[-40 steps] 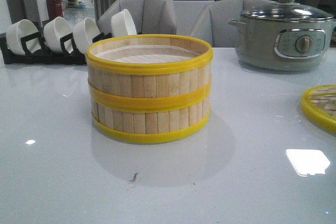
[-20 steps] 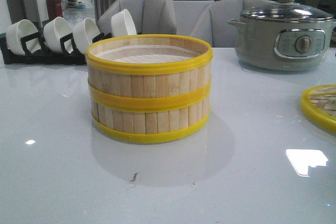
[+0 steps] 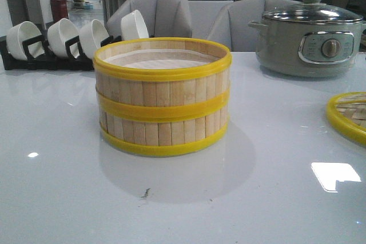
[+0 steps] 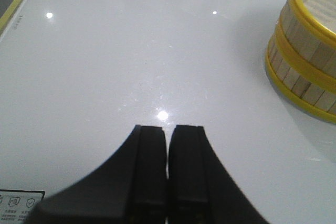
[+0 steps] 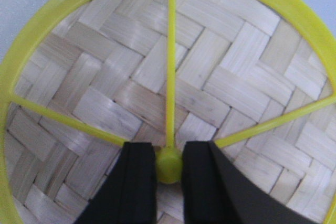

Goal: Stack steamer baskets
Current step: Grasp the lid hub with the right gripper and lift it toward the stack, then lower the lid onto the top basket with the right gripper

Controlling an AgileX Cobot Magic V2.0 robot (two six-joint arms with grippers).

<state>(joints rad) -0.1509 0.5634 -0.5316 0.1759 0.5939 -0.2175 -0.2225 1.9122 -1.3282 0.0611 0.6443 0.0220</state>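
Between the right gripper's [image 5: 169,169] fingers sits the lid's [image 5: 157,77] knob.

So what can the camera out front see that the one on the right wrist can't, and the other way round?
Only the front view shows the two stacked steamer baskets, the grey-green electric pot, the white bowls in their black rack, and the chairs behind the table. Only the right wrist view shows the right gripper, its black fingers on either side of the small yellow knob at the centre of the lid. Both show that woven bamboo lid, though the front view catches only its edge, lying on the table at far right.
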